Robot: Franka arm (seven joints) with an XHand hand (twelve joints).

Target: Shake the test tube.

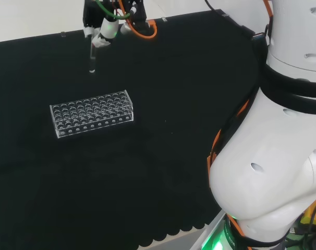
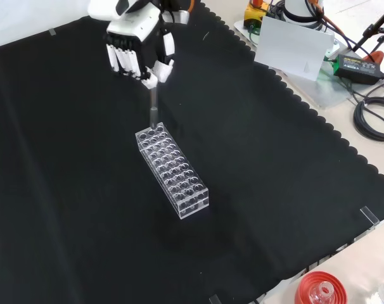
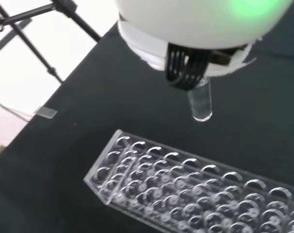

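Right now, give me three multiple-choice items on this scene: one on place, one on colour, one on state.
1. Where is the test tube?
A. lying on the cloth
B. held in the air above the rack
C. standing in the rack

2. What colour is the cloth?
A. black
B. white
C. blue

3. How is the hand?
A. open, holding nothing
B. flat on the cloth
C. shut on the test tube

Answers: 1 B, the tube hangs from the fingers clear of the rack. 2 A, the bench cover is black. 3 C, the fingers are curled round the tube's top.
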